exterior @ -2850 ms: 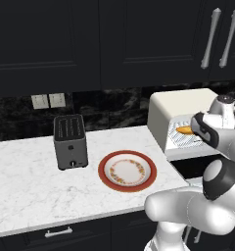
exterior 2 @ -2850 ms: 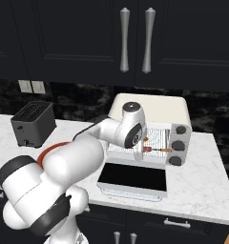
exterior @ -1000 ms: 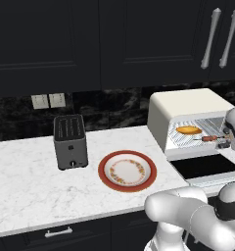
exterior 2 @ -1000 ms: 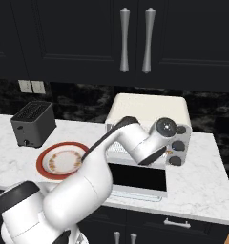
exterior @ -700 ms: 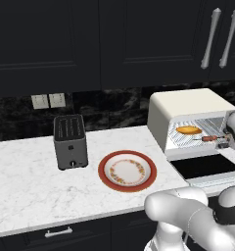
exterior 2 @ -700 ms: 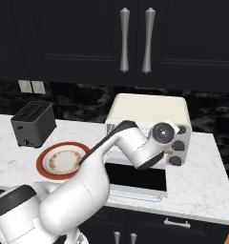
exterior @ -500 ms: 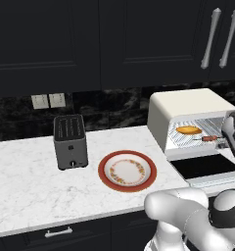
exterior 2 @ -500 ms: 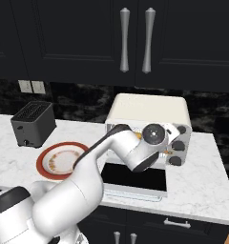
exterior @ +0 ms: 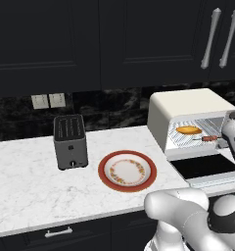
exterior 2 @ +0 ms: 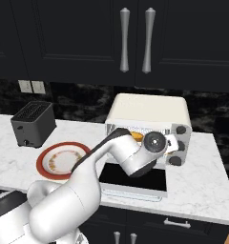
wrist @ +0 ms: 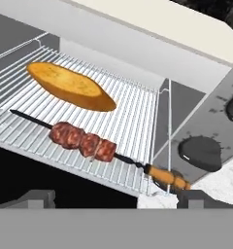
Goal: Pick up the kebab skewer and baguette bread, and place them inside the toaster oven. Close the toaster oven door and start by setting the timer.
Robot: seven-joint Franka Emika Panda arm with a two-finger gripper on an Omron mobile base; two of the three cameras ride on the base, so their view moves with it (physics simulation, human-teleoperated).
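Golden and tapered, the baguette bread [wrist: 71, 86] is lying on the wire rack [wrist: 133, 121] inside the toaster oven [exterior: 188, 105], toward the back. You are seeing the kebab skewer [wrist: 96, 146] lying just in front of it on the same rack, close to the front edge, with its meat chunks near the middle and its orange handle end poking past the rack's corner toward the grey knobs [wrist: 202, 153]. Loaf and skewer are lying near each other but apart.

The toaster oven door [exterior: 204, 167] is hanging fully open, its dark glass lying flat over the white marble worktop [exterior: 31, 186] in front of the oven.

Your claw [wrist: 116, 198] is hovering just outside the oven mouth, looking in at the rack, with its jaws spread wide and nothing between them (the two dark tips are sitting far apart at the bottom of the hand view).

Further left on the worktop, the red-rimmed plate [exterior: 128, 170] is sitting bare, and the dark grey slot toaster [exterior: 70, 141] is standing beyond it near the wall.
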